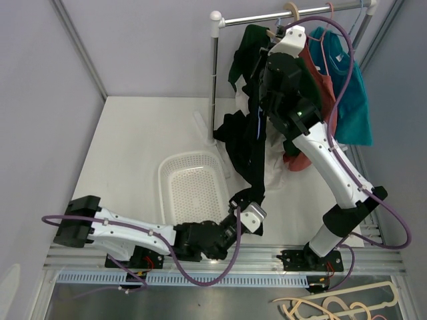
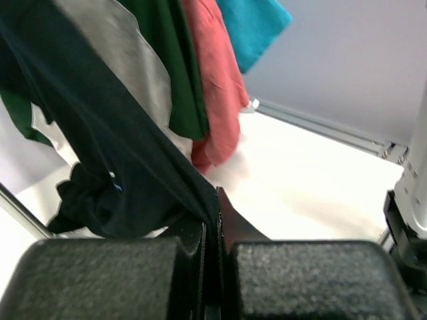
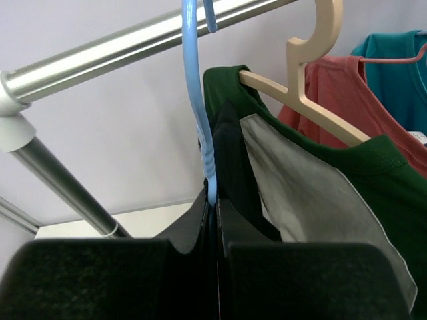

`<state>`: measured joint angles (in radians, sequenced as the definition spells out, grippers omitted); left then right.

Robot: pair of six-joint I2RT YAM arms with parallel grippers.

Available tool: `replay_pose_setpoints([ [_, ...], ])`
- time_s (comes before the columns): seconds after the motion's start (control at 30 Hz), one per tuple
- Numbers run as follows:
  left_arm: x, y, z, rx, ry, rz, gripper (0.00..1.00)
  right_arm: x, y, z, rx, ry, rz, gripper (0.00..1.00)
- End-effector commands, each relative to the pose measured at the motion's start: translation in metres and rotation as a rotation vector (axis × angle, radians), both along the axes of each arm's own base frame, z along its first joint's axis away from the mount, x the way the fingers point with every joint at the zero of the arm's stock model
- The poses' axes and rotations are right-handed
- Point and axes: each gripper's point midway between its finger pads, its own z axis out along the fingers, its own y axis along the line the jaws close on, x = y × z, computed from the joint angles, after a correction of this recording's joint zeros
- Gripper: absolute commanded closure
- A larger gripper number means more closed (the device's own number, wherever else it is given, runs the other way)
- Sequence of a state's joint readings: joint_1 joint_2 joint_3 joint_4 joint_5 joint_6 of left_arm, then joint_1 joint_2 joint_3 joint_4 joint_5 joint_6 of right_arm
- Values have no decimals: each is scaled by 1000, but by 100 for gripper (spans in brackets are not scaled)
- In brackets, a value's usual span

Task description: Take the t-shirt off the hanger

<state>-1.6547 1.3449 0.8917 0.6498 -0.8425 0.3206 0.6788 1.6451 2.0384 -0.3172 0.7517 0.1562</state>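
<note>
— On the rail [image 1: 287,15] at the back, what is hung?
— Four garments are seen: the dark t-shirt [image 1: 245,143] on a blue hanger [image 3: 199,113], next to it a green shirt [image 3: 360,173] on a beige hanger [image 3: 312,80], then a red shirt [image 2: 215,87] and a teal shirt [image 1: 357,100]. The grey cloth [image 3: 300,193] is part of the green shirt.
— Right gripper?
— The right gripper [image 3: 215,212] is raised close under the rail. Its jaws are closed tight on the blue hanger's stem, just above the t-shirt's collar.
— Left gripper?
— The left gripper [image 2: 212,217] is held low near the front of the table [image 1: 127,140], with the t-shirt's lower hem pinched between its jaws. The cloth is drawn taut on a slant from the hanger down to it.
— T-shirt off the hanger?
— Not yet. Its top is gathered at the hanger, but the shoulders are hidden by the fingers, so how far on cannot be told.
— Anything else?
— A white basket [image 1: 165,175] is set on the table, just left of the left gripper.
</note>
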Motion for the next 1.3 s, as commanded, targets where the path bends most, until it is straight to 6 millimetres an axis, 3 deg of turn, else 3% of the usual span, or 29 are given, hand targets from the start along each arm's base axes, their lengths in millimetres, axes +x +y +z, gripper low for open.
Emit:
replay_pose_setpoints([
  [0.0, -34, -22, -6, -51, 48, -80, 99, 0, -22, 57, 123, -161, -49, 100],
  [0.13, -32, -27, -15, -74, 87, -82, 99, -2, -22, 60, 117, -134, -22, 100],
  [0.23, -10, -26, -33, -41, 103, -45, 99, -13, -20, 77, 133, -147, 35, 100],
  [0.27, 7, -24, -41, -34, 128, -21, 99, -17, -19, 73, 115, -118, 55, 100],
  [0.3, 16, -21, -47, -24, 138, -8, 99, -26, -22, 87, 132, -136, 70, 100],
  [0.4, 48, -7, -54, -27, 142, 47, 99, -40, -23, 92, 124, -118, 113, 100],
  [0.53, 64, 4, -43, -38, 76, 103, 99, -55, -33, 93, 103, -100, 121, 100],
  [0.7, 112, 6, -45, -33, 204, 178, 99, -74, -24, 77, 136, -14, 221, 100],
  [0.73, 117, 2, -28, -66, 200, 153, 99, -77, -22, 68, 133, 20, 233, 100],
  [0.8, 138, 8, -16, -90, 184, 188, 99, -87, -17, 51, 142, 77, 282, 100],
  [0.83, 151, 10, 17, -132, 151, 210, 99, -91, -16, 45, 144, 102, 300, 100],
  [0.9, 166, 11, 21, -73, 145, 249, 99, -103, -11, 32, 145, 147, 351, 100],
  [1.0, 195, 12, 81, -129, 109, 304, 99, -119, -14, 13, 121, 218, 379, 100],
  [1.03, 206, 17, 79, -104, 116, 325, 99, -125, -15, 5, 106, 252, 388, 100],
  [1.07, 211, 17, 106, -149, 107, 315, 99, -129, -17, 2, 101, 264, 392, 100],
  [1.1, 217, 18, 108, -146, 116, 322, 99, -135, -22, 2, 97, 268, 393, 100],
  [1.17, 237, 25, 93, -82, 156, 365, 99, -146, -26, -5, 80, 306, 409, 100],
  [1.2, 243, 30, 125, -135, 146, 373, 99, -151, -28, -5, 77, 312, 417, 100],
  [1.27, 261, 44, 129, -86, 174, 424, 99, -163, -35, -3, 66, 327, 425, 100],
])
